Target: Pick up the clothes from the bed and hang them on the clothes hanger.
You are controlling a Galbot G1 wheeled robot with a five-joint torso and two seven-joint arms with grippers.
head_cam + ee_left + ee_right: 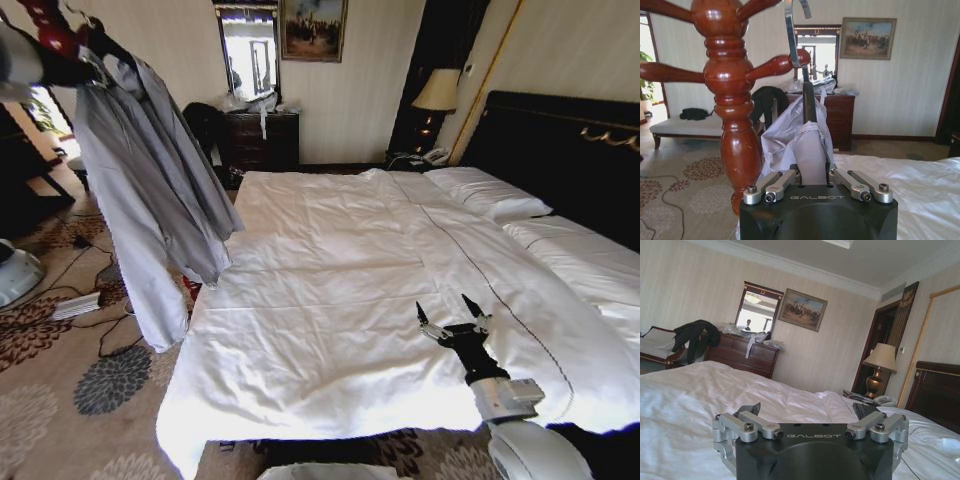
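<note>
A wide bed (330,300) with smooth white sheets, white pillows and a tall dark headboard trimmed in gold spans a hotel-style room with striped pale walls, a dark wooden dresser (262,140) under a mirror, a framed painting (313,28), a bedside lamp (437,95) and floral patterned carpet. In the head view, the light grey-lavender long-sleeved shirt (150,200) of thin, wrinkly fabric hangs at upper left, clear of the mattress and beside the bed's left edge, its hem dangling above the carpet. The left wrist view shows the left gripper (815,172) just below the shirt's collar, its fingers closed on one shoulder of the slim black clothes hanger (808,102) that carries the garment. The hanger's thin silver hook (791,40) sits at a peg of a turned reddish-brown wooden coat stand (727,95); whether it rests on the peg cannot be told. The right gripper (452,318) hovers low over the near right part of the bed, well apart from the shirt, its fingers spread wide and holding nothing.
</note>
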